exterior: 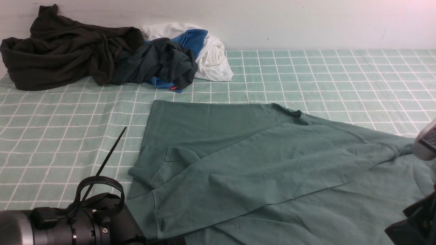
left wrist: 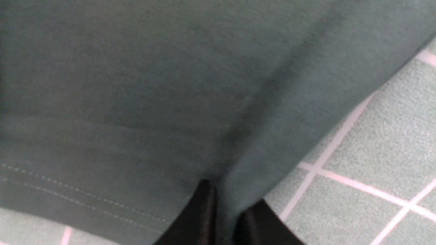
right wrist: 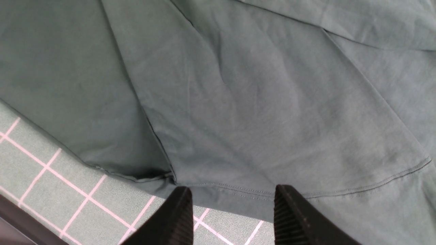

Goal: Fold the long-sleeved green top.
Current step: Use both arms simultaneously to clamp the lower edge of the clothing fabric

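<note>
The green long-sleeved top (exterior: 259,160) lies spread over the near half of the checked cloth, with one sleeve folded across its body. In the left wrist view my left gripper (left wrist: 228,200) is shut on a pinched ridge of the green top (left wrist: 136,85) close to its stitched hem. My right gripper (right wrist: 232,190) stands open, its two ribbed fingers (right wrist: 177,217) apart over the hem edge of the top (right wrist: 238,102), with nothing between them. In the front view the left arm's body (exterior: 68,221) and the right arm's body (exterior: 419,221) and gripper fingers show at the bottom corners.
A pile of other clothes lies at the back left against the wall: a blackish garment (exterior: 68,51), a dark green one (exterior: 163,61), a blue one (exterior: 192,37) and a white one (exterior: 213,58). The green checked cloth (exterior: 51,136) covers the table. A thin black rod (exterior: 109,156) sticks up from the left arm.
</note>
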